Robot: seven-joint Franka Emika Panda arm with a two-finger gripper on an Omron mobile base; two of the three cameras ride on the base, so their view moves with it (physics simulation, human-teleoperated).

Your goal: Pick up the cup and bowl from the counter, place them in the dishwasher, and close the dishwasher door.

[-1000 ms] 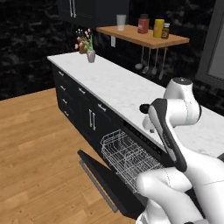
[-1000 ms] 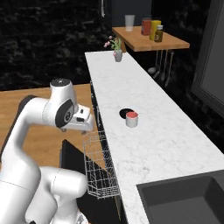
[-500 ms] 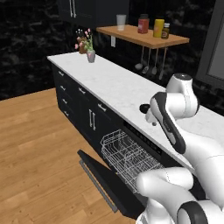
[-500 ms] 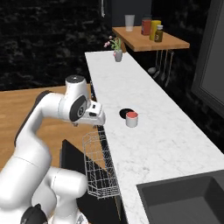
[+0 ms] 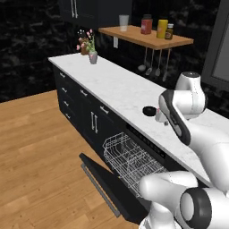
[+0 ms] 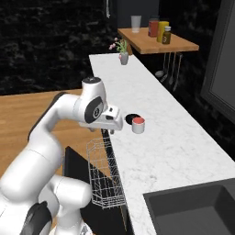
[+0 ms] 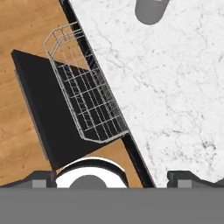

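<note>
Since the earlier frames, your arm had swung up from beside the rack toward the counter point(image 6: 174, 142); cup and bowl had not moved. The gripper point(image 6: 115, 123) hung at the counter's front edge, just left of the bowl point(image 6: 131, 118), fingers point(image 7: 186, 176) wide apart and holding nothing. The cup point(image 6: 138, 125), a white cylinder with a red top, stood touching or just beside the low black bowl on the white, grey-veined marble. In the left base view your arm hid most of the cup point(image 5: 159, 116); the bowl point(image 5: 149, 110) showed beside it. The dishwasher door point(image 5: 107, 188), a flat black panel, lay open; the white wire rack point(image 5: 129, 161) was pulled out over it.
</note>
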